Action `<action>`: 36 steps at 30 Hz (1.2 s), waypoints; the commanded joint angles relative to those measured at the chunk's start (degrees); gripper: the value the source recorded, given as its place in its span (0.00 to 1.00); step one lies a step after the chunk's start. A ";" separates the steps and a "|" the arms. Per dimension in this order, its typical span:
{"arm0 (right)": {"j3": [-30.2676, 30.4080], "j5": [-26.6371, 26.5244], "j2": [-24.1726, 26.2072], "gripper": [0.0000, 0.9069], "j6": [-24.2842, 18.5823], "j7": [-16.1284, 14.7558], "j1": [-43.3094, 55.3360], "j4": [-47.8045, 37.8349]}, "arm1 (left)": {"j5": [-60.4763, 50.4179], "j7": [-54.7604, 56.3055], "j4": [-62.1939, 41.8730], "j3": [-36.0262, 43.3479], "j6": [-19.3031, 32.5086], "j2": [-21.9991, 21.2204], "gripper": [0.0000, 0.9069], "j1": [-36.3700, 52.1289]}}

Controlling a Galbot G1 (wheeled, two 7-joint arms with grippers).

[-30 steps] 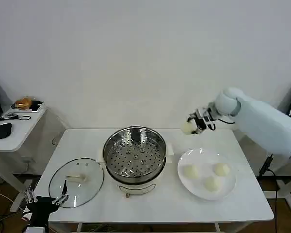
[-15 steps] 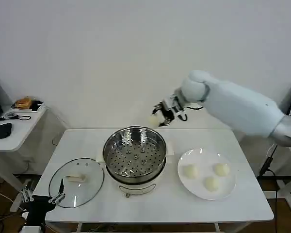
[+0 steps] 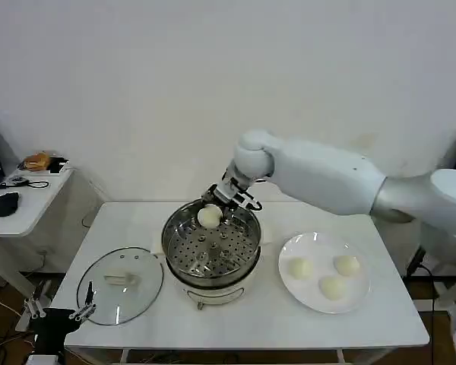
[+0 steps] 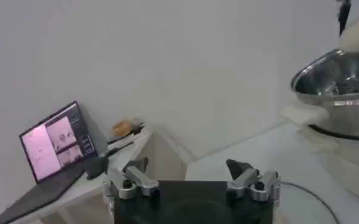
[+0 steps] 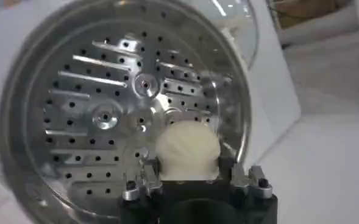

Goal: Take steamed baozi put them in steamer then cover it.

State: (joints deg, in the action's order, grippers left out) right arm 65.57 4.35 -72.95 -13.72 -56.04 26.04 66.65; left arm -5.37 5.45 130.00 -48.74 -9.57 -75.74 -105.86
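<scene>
1. Waiting high above the table's (image 3: pixel 380 319) near left corner, the left gripper (image 3: pixel 58 310) is holding nothing, its jaws spread apart, just in front of the cover (image 3: pixel 120 285).
2. Lying flat on the table left of the steamer (image 3: pixel 211 247), the cover is showing its pale handle up.
3. Sitting on the white plate (image 3: pixel 324 272) to the steamer's right are three baozi (image 3: pixel 334 287): one nearest, two side by side behind it.
4. Standing mid-table, the steamer is showing its perforated tray (image 5: pixel 100 115) bare.
5. Reaching in from the right, the right gripper (image 3: pixel 213 213) is hanging over the steamer's far rim, jaws clamped on the held baozi (image 5: pixel 187 150), which is hanging above the tray.
</scene>
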 commanded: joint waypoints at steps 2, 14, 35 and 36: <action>0.70 12.07 -5.68 0.71 -11.08 1.51 -3.21 -11.02 | 0.04 -0.01 -0.16 -0.14 0.05 0.01 1.00 0.04; -0.73 15.18 -6.68 0.71 -13.98 4.01 -4.89 -12.98 | -0.02 0.01 0.18 -0.09 0.10 -0.18 1.00 -0.11; -1.07 12.03 -6.19 1.00 -14.66 5.45 -3.76 -11.74 | -0.06 0.07 1.07 -0.08 0.05 -0.29 1.00 -0.52; -0.90 10.15 -5.44 1.00 -13.75 4.96 -2.79 -10.79 | -0.05 0.06 1.10 -0.07 0.04 -0.28 1.00 -0.48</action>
State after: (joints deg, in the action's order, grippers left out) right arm 64.48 18.15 -79.70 -28.20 -50.90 21.65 54.05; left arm -5.42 5.52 131.12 -48.81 -9.50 -76.09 -106.31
